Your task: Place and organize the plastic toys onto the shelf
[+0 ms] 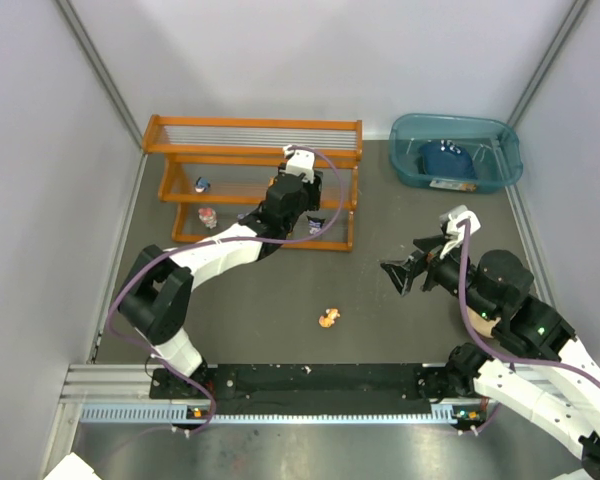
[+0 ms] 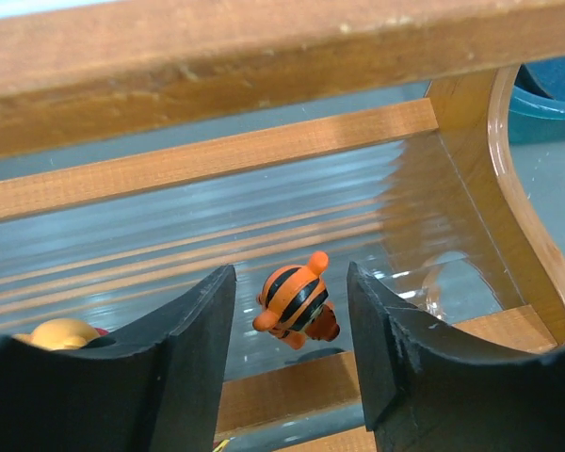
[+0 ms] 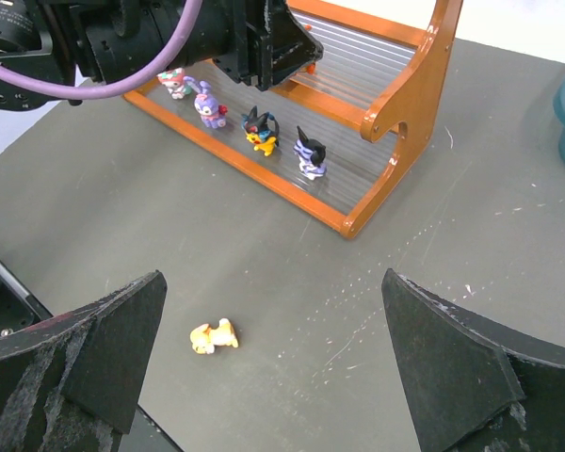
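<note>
**Left wrist view: releasing the striped toy on the shelf**

Left wrist view shows the left pincer [image 2: 290, 273] reached into the orange-framed shelf [image 2: 264, 141], near its right end frame. The orange-and-black striped toy [image 2: 297, 303] sits on the silvery rods between the two fingers. We see a gap on either side of it, so the pincer is released and grasps nothing. The toy leans to one side rather than standing square. A yellow toy [image 2: 61, 334] shows partly behind the left finger, on the same tier.

From the right wrist view, we judge this tier to be the middle one. The lowest tier carries four toys in a row: a pink-and-white one [image 3: 176, 83], a purple one [image 3: 210, 105], a black-and-yellow one [image 3: 261, 129] and a black-and-white one [image 3: 311, 153].

Procedure for the step in hand, as we judge it:

1. Spread the fingers further before any retreat. The gaps are narrow and the toy leans.
2. Withdraw straight back along the line of approach. Do not sweep sideways.
3. Keep below the wooden rail overhead and clear of the yellow toy.

The right pincer [image 3: 273, 311] hangs over the counter [image 3: 471, 235] with its jaws wide apart and empty. One orange-yellow toy [image 3: 214, 336] lies on the counter beneath it, well apart from the shelf and not yet placed.
</note>
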`<state>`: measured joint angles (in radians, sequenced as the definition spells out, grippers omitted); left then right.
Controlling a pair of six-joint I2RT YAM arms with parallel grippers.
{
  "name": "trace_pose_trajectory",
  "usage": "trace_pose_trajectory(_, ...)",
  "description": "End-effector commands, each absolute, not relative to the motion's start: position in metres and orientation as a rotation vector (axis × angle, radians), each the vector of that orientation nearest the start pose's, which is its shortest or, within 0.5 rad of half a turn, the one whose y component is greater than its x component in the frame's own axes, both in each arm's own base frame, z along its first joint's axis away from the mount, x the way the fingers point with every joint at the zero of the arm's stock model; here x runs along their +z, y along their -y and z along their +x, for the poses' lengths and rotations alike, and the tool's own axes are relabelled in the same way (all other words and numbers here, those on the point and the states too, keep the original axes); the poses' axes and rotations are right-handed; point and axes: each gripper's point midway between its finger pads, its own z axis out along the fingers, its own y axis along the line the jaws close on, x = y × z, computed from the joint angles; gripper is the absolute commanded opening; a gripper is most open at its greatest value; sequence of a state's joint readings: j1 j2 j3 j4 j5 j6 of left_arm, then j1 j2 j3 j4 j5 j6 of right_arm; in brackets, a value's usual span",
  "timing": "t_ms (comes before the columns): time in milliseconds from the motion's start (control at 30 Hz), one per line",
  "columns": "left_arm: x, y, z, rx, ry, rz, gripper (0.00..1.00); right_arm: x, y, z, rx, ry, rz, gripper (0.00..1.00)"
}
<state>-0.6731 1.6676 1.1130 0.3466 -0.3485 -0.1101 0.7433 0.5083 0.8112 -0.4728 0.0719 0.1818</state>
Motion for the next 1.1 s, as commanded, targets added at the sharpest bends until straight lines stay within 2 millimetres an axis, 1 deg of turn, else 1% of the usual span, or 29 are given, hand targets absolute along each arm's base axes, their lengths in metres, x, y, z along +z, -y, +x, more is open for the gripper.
trace_pose_trajectory(0, 0.22, 0.281, 0.44, -0.286, -1.733, 0.231, 0.58, 0.296, -0.16, 0.184, 0.604, -1.693, -0.44, 0.99)
trace_pose_trajectory(33, 0.22, 0.281, 0.44, -0.288, -1.735, 0.229, 0.61, 0.296, -0.16, 0.184, 0.605, -1.693, -0.441, 0.99)
trace_pose_trajectory(133, 0.221, 0.28, 0.44, -0.288, -1.734, 0.224, 0.65, 0.296, -0.16, 0.184, 0.604, -1.692, -0.442, 0.99)
trace_pose_trajectory(233, 0.224, 0.28, 0.44, -0.289, -1.729, 0.22, 0.68, 0.296, -0.16, 0.183, 0.606, -1.691, -0.443, 0.99)
trace_pose_trajectory(367, 0.233, 0.279, 0.439, -0.289, -1.716, 0.219, 0.72, 0.296, -0.161, 0.183, 0.609, -1.691, -0.445, 0.99)
trace_pose_trajectory(467, 0.237, 0.276, 0.438, -0.282, -1.709, 0.215, 0.77, 0.295, -0.161, 0.183, 0.608, -1.693, -0.446, 0.99)
trace_pose_trajectory(533, 0.241, 0.276, 0.437, -0.285, -1.706, 0.212, 0.83, 0.295, -0.161, 0.183, 0.61, -1.694, -0.446, 0.99)
trace_pose_trajectory(567, 0.247, 0.275, 0.436, -0.29, -1.696, 0.209, 0.85, 0.296, -0.161, 0.183, 0.61, -1.69, -0.447, 0.99)
trace_pose_trajectory(633, 0.251, 0.274, 0.434, -0.302, -1.69, 0.209, 0.88, 0.296, -0.161, 0.183, 0.611, -1.692, -0.448, 0.99)
trace_pose_trajectory(767, 0.273, 0.275, 0.427, -0.342, -1.652, 0.208, 0.94, 0.296, -0.161, 0.183, 0.61, -1.692, -0.447, 0.99)
trace_pose_trajectory(833, 0.279, 0.275, 0.425, -0.354, -1.644, 0.21, 0.97, 0.295, -0.161, 0.184, 0.607, -1.694, -0.445, 0.99)
trace_pose_trajectory(867, 0.285, 0.275, 0.422, -0.367, -1.633, 0.212, 0.98, 0.295, -0.161, 0.184, 0.607, -1.694, -0.445, 0.99)
trace_pose_trajectory(1000, 0.298, 0.277, 0.415, -0.406, -1.612, 0.234, 0.99, 0.296, -0.161, 0.183, 0.607, -1.691, -0.444, 0.99)
trace_pose_trajectory(1033, 0.304, 0.277, 0.412, -0.414, -1.602, 0.237, 0.99, 0.297, -0.161, 0.184, 0.607, -1.691, -0.442, 0.99)
trace_pose_trajectory(1067, 0.304, 0.275, 0.411, -0.412, -1.608, 0.243, 0.99, 0.296, -0.161, 0.184, 0.607, -1.693, -0.44, 0.99)
